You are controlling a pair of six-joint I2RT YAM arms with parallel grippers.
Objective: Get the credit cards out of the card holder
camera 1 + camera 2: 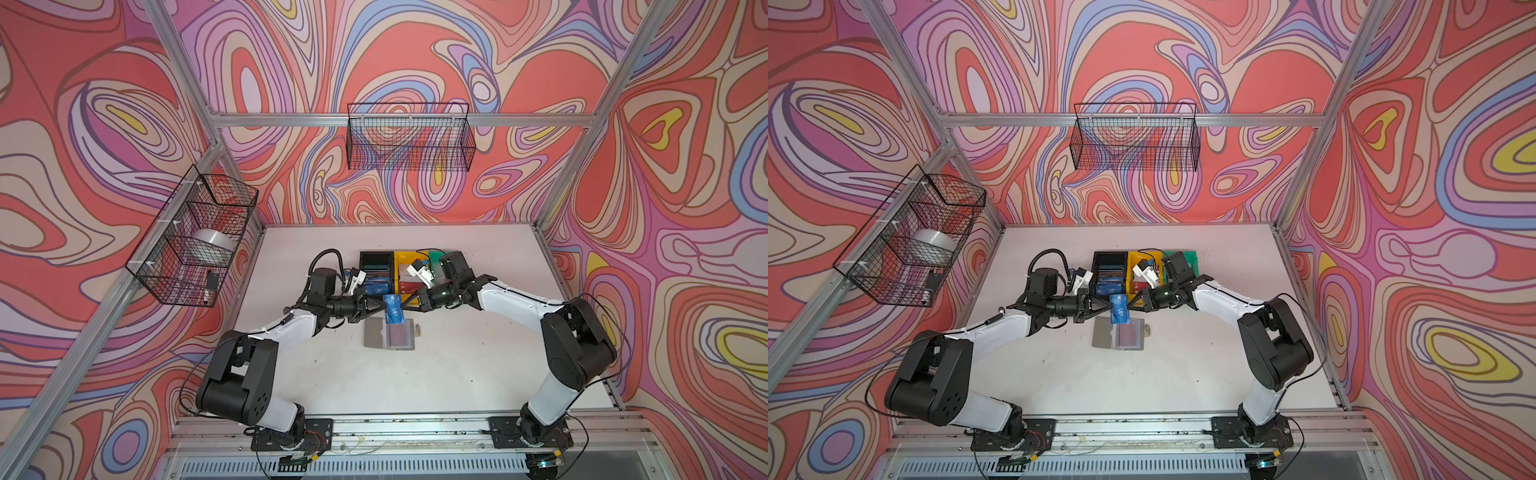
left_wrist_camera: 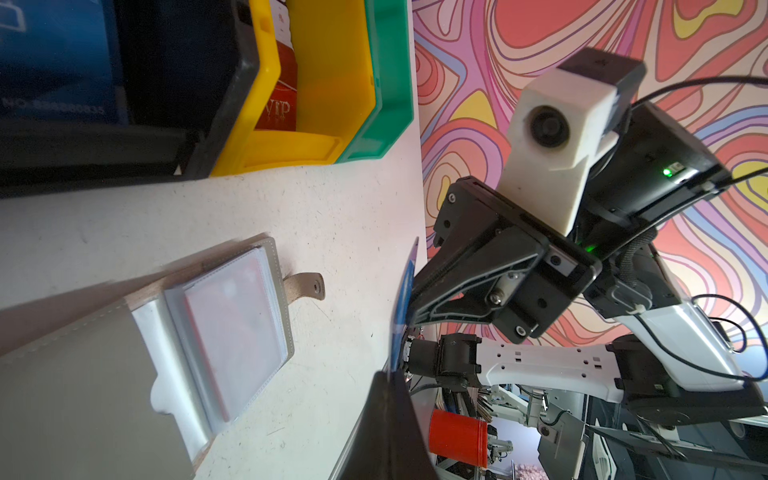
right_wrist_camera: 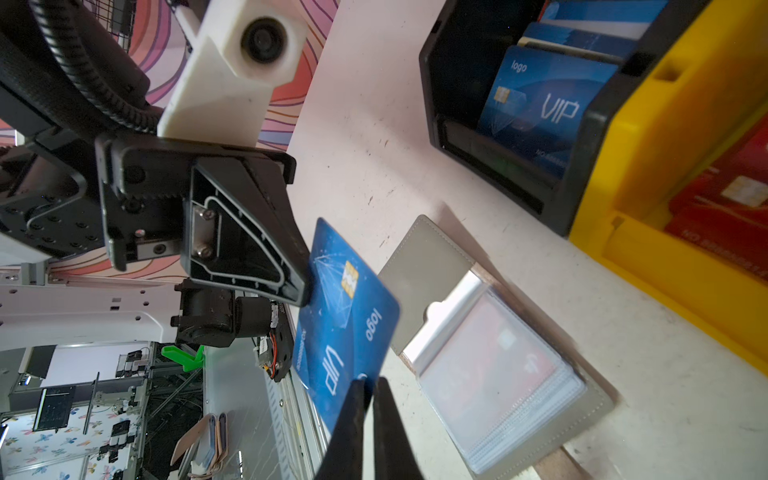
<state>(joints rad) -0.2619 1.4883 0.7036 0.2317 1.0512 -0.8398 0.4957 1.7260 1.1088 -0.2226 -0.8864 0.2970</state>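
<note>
Handover: left gripper (image 1: 380, 306) clamps one edge of the blue card (image 3: 345, 316), right gripper (image 3: 368, 388) seemingly pinches the other (tips blurred). Left should release before right pulls away.

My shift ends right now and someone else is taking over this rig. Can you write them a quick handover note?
Left end effector: shut on one edge of the blue card.
Right end effector: shut on another edge, so both hold the card in the air.
Card holder: open on the table, with a red card in its top clear sleeve.
Done: blue card out.
Left: release one grip, set the blue card down, probably in the black bin holding other blue cards. Then pull the red card. Deeper sleeves unclear.
</note>
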